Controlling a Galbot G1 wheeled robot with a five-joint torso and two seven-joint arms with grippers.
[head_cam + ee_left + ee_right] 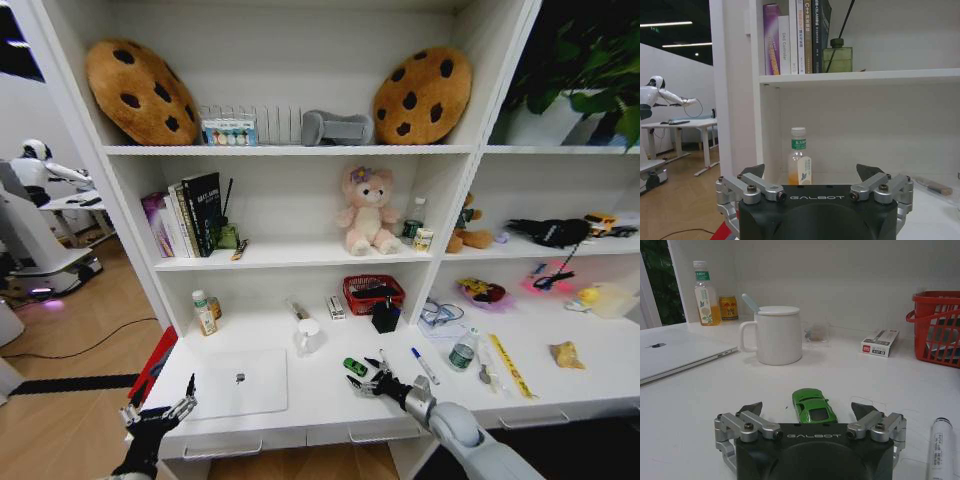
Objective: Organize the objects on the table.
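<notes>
On the white counter [560, 385], near its front edge, the right gripper [368, 384] sits low with its jaws spread wide and nothing between them. The small green toy car [813, 406] lies just ahead of it, in line with the gap between the jaws but not yet touched. In the head view the car [355, 367] is at about 11 o'clock from this gripper. A closed silver laptop [238, 382] lies flat at 9 o'clock from the car, well apart from it, and a white mug [776, 334] with a lid stands behind, at about 11 o'clock. A marker pen [941, 447] lies just beside the gripper, at 3 o'clock. The left gripper [158, 411] waits off the left front corner of the counter, its jaws also apart and empty. The car is probably very light and hard, with a smooth shiny body, and it may roll on its wheels if pushed. I think the best hold is across its two sides, low near the wheels, with a gentle closing.
</notes>
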